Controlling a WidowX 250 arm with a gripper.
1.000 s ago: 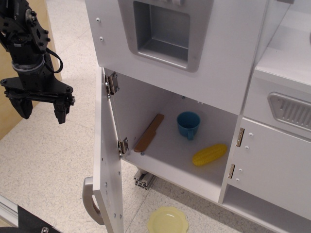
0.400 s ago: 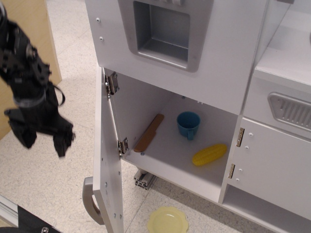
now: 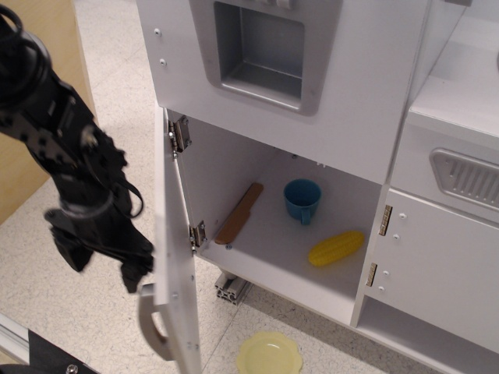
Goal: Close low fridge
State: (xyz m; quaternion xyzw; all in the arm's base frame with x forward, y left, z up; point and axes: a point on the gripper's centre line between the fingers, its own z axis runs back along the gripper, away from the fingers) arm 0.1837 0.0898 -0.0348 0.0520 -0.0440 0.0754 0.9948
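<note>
The low fridge (image 3: 273, 234) is the white lower compartment of the toy kitchen. Its tall white door (image 3: 173, 257) stands wide open, swung out to the left on two metal hinges, edge-on to the camera. The curved grey handle (image 3: 152, 331) shows at the door's lower outer side. My black gripper (image 3: 105, 261) is open and empty, fingers pointing down, right beside the door's outer face and just above the handle. Whether it touches the door I cannot tell. Inside lie a wooden knife (image 3: 239, 212), a blue cup (image 3: 302, 199) and a yellow corn cob (image 3: 336, 247).
A yellow plate (image 3: 269, 354) lies on the floor below the fridge. The upper white panel with the grey dispenser recess (image 3: 261, 51) is above. A smaller closed white cabinet door (image 3: 437, 269) is to the right. A wooden panel (image 3: 31, 109) stands at the far left.
My gripper has moved down and to the right, from well left of the door at hinge height to right beside the door's outer face near the handle. The door has moved slightly to the right, towards closed.
</note>
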